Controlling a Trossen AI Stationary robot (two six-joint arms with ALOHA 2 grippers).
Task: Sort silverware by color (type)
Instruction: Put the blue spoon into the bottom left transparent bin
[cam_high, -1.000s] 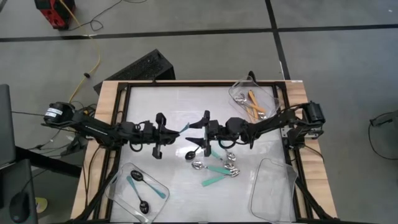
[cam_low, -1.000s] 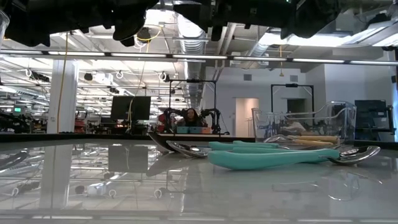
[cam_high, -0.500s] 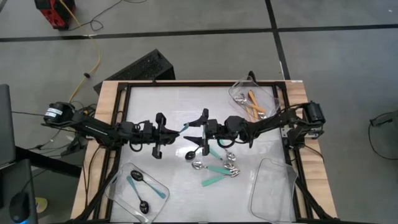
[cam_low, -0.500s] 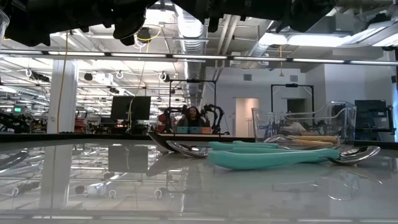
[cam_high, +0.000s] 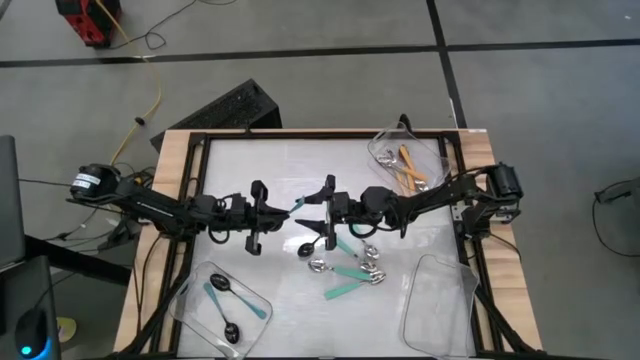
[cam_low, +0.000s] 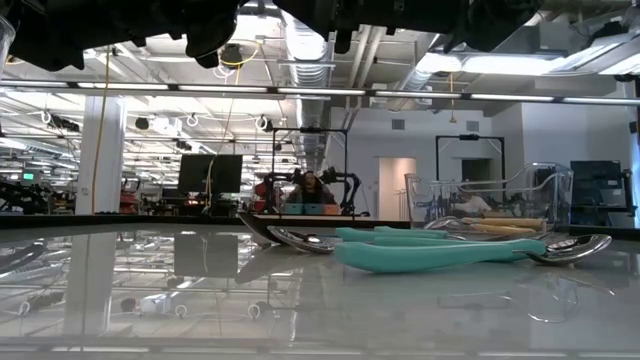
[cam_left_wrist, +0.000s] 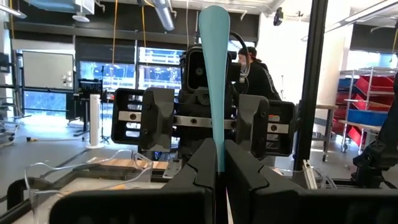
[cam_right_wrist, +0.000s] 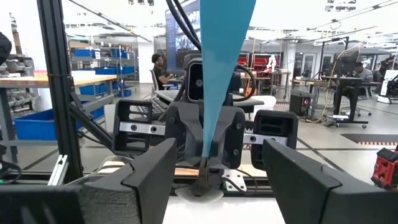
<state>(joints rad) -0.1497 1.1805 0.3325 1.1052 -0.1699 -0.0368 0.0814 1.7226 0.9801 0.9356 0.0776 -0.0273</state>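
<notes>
The white counter sits inside a black frame with wooden edges, and both dark arms reach in from its sides to meet over the middle.

The left hand and the right hand face each other well above the counter, close together, with a thin blue-handled spoon spanning the short gap between them. In the left wrist view the left hand's fingers are pressed together on that blue handle, which stands up between them. In the right wrist view the right hand's fingers are spread wide, and the handle passes between them without touching either.

Three clear plastic trays stand around the counter. One at the far right corner holds orange-handled spoons. One at the near left corner holds two blue-handled spoons with black bowls. One at the near right corner shows nothing inside.

Under the right hand, loose on the counter, lies a cluster of spoons: wide teal-green-handled spoons with silver bowls and a dark-bowled spoon beside them. From the low view, the teal handles lie flat, overlapping, with a silver bowl at their right end.
</notes>
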